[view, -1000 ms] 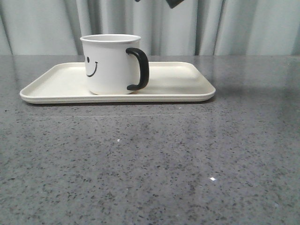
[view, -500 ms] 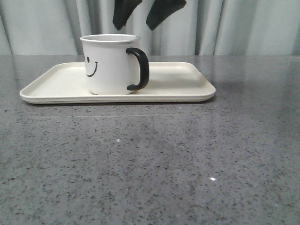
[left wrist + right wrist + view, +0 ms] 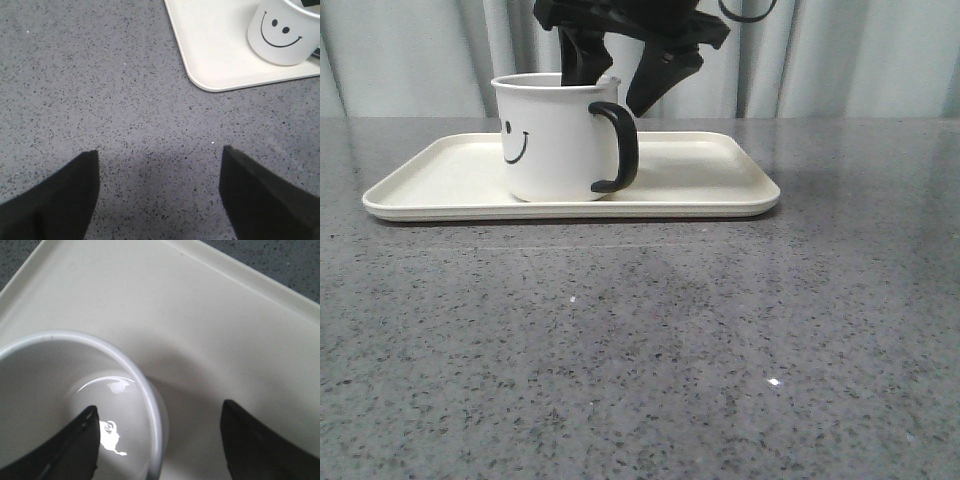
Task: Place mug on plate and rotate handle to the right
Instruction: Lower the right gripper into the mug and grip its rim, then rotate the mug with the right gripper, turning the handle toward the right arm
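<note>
A staged test bench; speckled grey stone tabletop, plain pale curtain drawn behind.

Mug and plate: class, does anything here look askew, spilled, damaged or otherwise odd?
Nothing stands out. The mug stands upright on the plate, empty and intact, with its handle pointing right. The plate lies flat and clean.

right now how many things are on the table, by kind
mugs: 1, the mug with a black handle
plates: 1, the plate, holding the mug
total: 2
</note>
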